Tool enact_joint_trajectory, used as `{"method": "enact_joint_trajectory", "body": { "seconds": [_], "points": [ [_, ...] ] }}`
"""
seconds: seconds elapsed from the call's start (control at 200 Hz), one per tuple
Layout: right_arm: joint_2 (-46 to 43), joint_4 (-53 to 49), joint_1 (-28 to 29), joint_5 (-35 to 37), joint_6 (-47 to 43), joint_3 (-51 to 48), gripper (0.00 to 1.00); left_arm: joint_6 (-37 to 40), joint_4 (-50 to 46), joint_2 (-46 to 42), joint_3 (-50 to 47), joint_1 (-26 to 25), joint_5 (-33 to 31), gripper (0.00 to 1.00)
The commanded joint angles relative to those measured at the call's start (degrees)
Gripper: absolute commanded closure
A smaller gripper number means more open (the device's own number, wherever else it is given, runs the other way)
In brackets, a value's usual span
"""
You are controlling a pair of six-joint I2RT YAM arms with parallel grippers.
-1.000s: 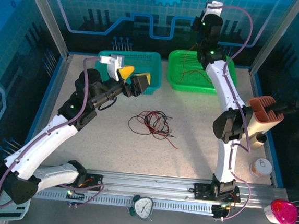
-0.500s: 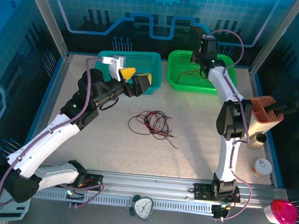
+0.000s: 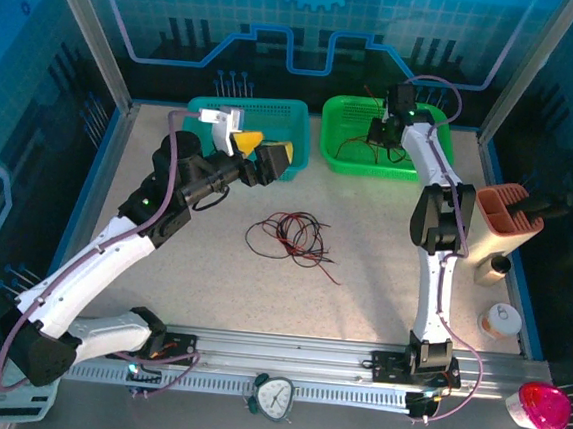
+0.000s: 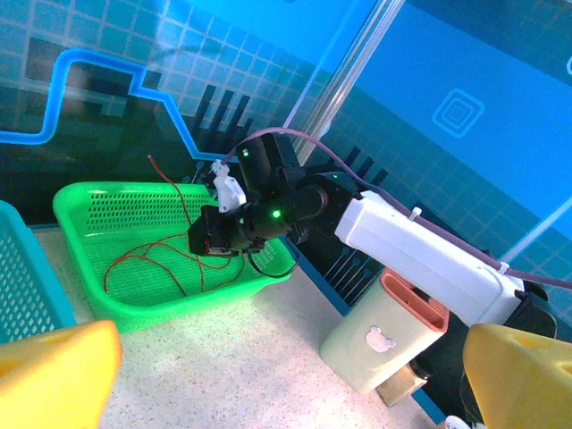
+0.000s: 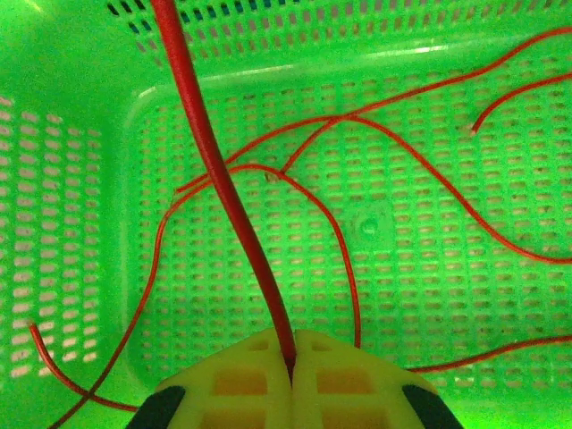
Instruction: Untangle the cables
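The right gripper (image 5: 292, 344) is pinched tight on one thin red wire (image 5: 223, 179) low inside the green perforated plastic basket (image 3: 334, 156), where other loose red wires (image 5: 429, 152) lie. The left gripper (image 3: 263, 149) hangs wide and empty beside the teal plastic basket (image 3: 276, 108), and the tangle of red and black cables (image 3: 290, 237) sits mid-tabletop (image 3: 381, 283). The held wire crosses the loose ones, so a careless pull-away could likely snag them and drag them over the rim.

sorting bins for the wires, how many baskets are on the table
2. A teal basket sits at the far edge of the table, left of centre; a green basket sits just right of it. A hidden third looks unlikely.
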Motion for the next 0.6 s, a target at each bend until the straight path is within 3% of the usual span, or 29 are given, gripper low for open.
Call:
{"method": "enact_joint_trajectory", "body": {
  "seconds": [0.0,0.315,0.595],
  "points": [
    [1.56,-4.32,-0.15,-0.25,-0.34,-0.03,1.0,-1.38,1.41,-0.79,-0.72,-0.29,1.27,0.01],
    [2.62,-7.07,0.03,3.17,-2.57,0.32,1.0,-1.51,1.06,-1.84,-0.91,-0.3,1.11,0.01],
    [0.91,-7.28,0.47,2.58,-3.53,2.63,0.61,-1.59,1.26,-1.86,-0.74,-0.3,1.11,0.01]
  ]
}}
